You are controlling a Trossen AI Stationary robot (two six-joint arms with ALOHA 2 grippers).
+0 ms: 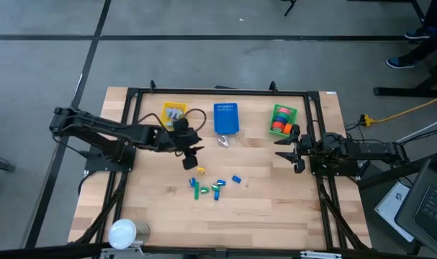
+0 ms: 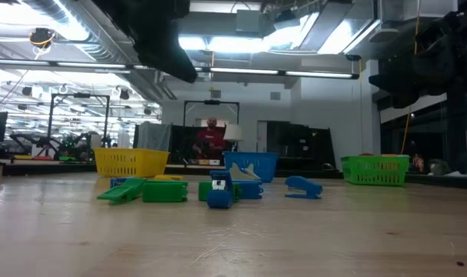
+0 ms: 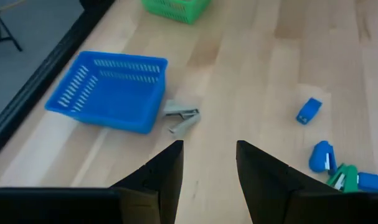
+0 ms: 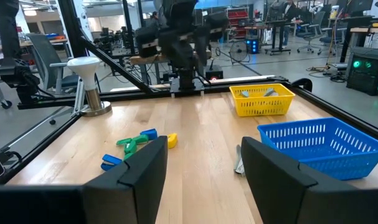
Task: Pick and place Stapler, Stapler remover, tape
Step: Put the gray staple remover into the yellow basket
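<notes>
The tape rolls, orange, red and green, sit inside the green basket at about 2 o'clock on the tabletop. The small staplers, green and blue, lie in a loose bunch near the middle, a bit toward 6 o'clock. One blue stapler lies a little apart from the bunch, on its 3 o'clock side. A small yellow piece lies at the bunch's 11 o'clock side. A gray metal staple remover lies just beside the blue basket, on its 6 o'clock side. The blue basket is at 12 o'clock. The yellow basket is at about 11 o'clock and has some small things in it.

The left pincer hangs over the tabletop between the yellow basket and the bunch of staplers. Its fingers are apart and hold nothing. The right pincer hangs near the green basket, on its 6 o'clock side. Its fingers are apart too and hold nothing.

A white lamp-like thing on a metal base stands at about 7 o'clock, at the tabletop's edge. In the low view a person in red shows far behind the baskets.
</notes>
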